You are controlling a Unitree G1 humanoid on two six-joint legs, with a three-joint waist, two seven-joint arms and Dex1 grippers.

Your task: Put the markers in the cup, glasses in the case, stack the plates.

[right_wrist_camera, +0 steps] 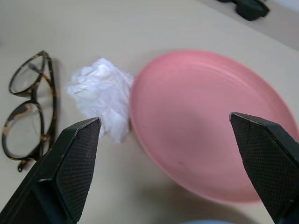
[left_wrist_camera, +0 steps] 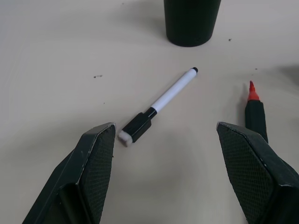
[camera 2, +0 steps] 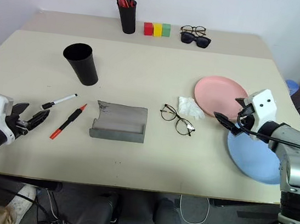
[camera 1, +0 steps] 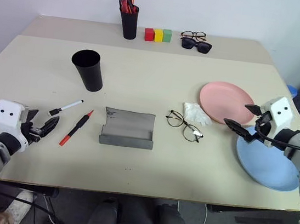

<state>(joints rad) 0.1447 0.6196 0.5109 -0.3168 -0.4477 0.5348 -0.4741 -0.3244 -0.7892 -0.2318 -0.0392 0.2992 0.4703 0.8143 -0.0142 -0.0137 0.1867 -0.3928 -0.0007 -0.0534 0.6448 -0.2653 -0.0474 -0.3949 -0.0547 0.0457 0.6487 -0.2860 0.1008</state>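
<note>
On the left of the table, the white marker [camera 1: 66,107] with a black cap and the red marker [camera 1: 76,127] lie side by side, nearer me than the wide black cup [camera 1: 88,69]. My left gripper [camera 1: 44,128] hovers open just short of the white marker [left_wrist_camera: 159,105], empty. The grey case [camera 1: 128,128] lies open at the centre, the tortoiseshell glasses [camera 1: 184,125] to its right. The pink plate [camera 1: 226,102] and blue plate [camera 1: 267,163] rest at the right. My right gripper [camera 1: 245,120] is open and empty at the pink plate's [right_wrist_camera: 210,126] near edge.
A crumpled white tissue [camera 1: 197,113] lies between the glasses and the pink plate. At the back stand a black pen holder [camera 1: 129,18] with red and orange pens, three coloured blocks [camera 1: 158,34], and two more pairs of glasses including sunglasses [camera 1: 196,42].
</note>
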